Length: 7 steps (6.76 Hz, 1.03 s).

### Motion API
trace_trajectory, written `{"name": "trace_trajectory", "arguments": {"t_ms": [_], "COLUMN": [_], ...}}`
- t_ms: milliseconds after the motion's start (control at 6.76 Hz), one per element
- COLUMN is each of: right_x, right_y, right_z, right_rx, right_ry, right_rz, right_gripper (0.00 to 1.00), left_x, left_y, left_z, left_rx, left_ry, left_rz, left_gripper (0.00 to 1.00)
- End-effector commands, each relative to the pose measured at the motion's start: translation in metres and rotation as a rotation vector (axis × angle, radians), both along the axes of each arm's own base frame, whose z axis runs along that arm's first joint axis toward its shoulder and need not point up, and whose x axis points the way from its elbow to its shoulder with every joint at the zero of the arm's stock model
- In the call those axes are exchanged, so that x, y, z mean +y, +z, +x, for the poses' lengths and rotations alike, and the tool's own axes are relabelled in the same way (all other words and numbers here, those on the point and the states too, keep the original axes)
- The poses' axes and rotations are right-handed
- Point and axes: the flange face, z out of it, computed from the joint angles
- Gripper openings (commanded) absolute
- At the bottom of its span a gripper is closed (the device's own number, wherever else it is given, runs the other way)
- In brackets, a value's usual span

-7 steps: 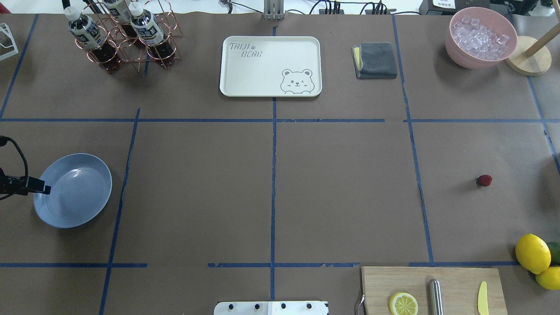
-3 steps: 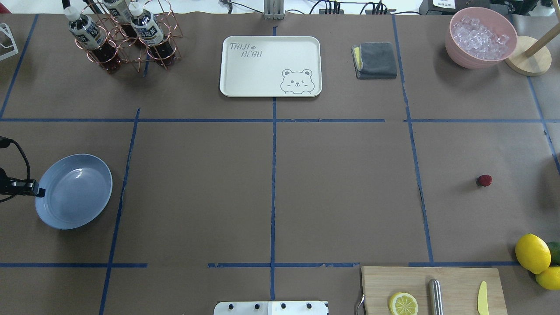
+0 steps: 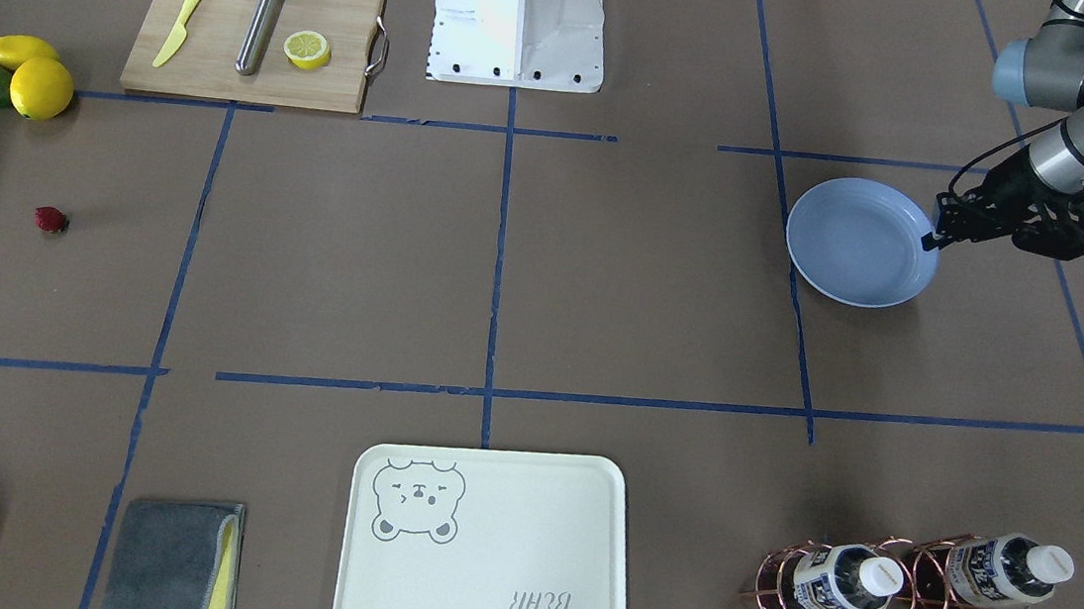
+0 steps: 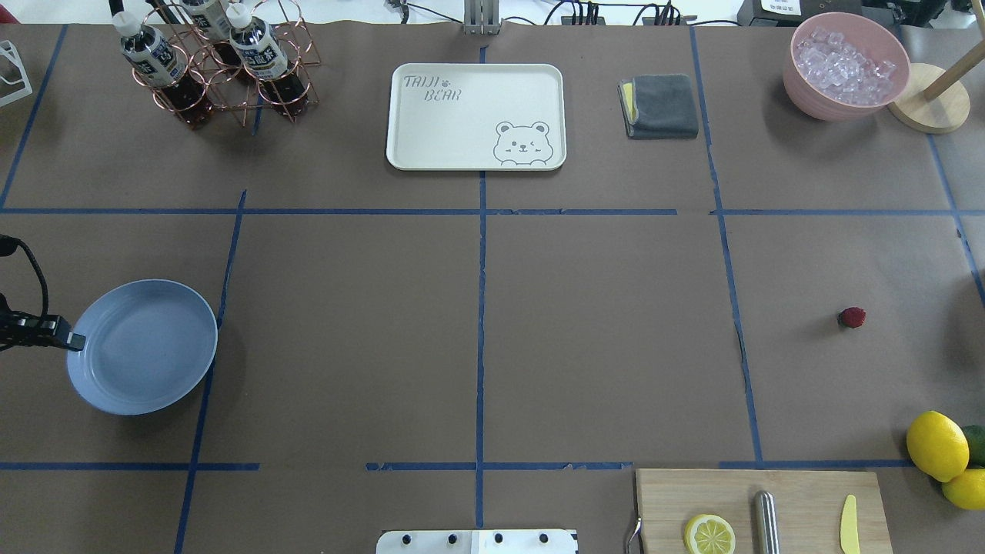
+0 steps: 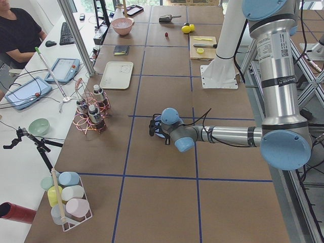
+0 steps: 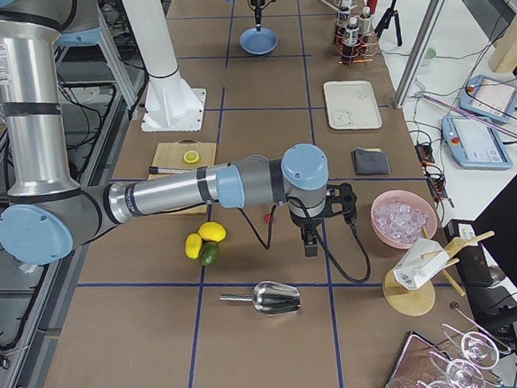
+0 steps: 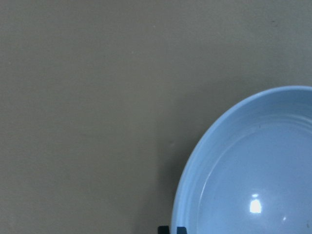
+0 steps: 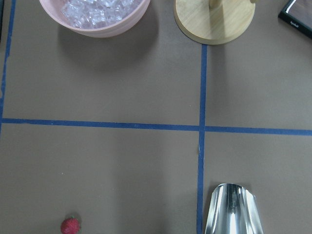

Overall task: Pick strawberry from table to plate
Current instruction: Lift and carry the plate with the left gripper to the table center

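**One strawberry (image 4: 852,317), far across the table (image 4: 600,346) from the plate (image 4: 146,350)**

The table is seen papered in brown and gridded with blue tape. The plate is lifted off the table near the robot's left edge of it, and nothing is held in it. Its outer rim is pinched by the left gripper (image 4: 73,339), whose fingertips are shown closed on that rim in the left wrist view. The right gripper (image 6: 308,246) is caught only by the side camera, hung above the table on the robot's right. It is seen to be open. The strawberry is found on bare paper on the right side, well apart from the plate and near the lemons (image 4: 936,445). In the right wrist view it is placed at the lower left corner, so it is judged to lie off to one side of that gripper, not beneath it. The right arm is judged the nearer by far. The berry is too small for a long axis to be made out.
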Motion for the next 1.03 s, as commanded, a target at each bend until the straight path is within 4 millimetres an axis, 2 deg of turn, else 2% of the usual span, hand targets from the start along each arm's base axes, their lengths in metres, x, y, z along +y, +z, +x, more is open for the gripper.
{"name": "trace_trajectory", "arguments": {"t_ms": [0, 148, 296, 443, 591, 739, 887], "right_x": [-0.004, -0.005, -0.006, -0.007, -0.011, -0.012, -0.012], "right_y": [0.002, 0.001, 0.001, -0.003, -0.006, -0.015, -0.028], "right_z": [-0.012, -0.013, -0.016, -0.026, -0.034, -0.045, -0.057], "right_rx": [-0.001, -0.004, -0.005, -0.006, -0.008, -0.018, -0.026], "right_ry": [-0.024, -0.024, -0.026, -0.018, -0.025, 0.012, 0.022], "right_rz": [-0.004, -0.003, -0.008, -0.030, -0.036, -0.087, -0.105], "right_gripper": [1.00, 1.00, 1.00, 1.00, 1.00, 1.00, 1.00], "left_x": [-0.059, -0.102, -0.128, -0.149, -0.141, -0.128, -0.103], "left_y": [-0.060, -0.111, -0.152, -0.189, -0.221, -0.261, -0.293], "left_z": [-0.003, 0.016, 0.031, 0.042, 0.083, 0.135, 0.191], "left_rx": [0.034, 0.039, 0.032, 0.027, 0.061, 0.098, 0.119], "left_ry": [-0.038, -0.059, -0.096, -0.231, -0.224, -0.241, -0.248], "left_rz": [-0.043, -0.029, -0.046, -0.078, -0.115, -0.181, -0.217], "left_gripper": [0.00, 0.00, 0.00, 0.00, 0.00, 0.00, 0.00]}}
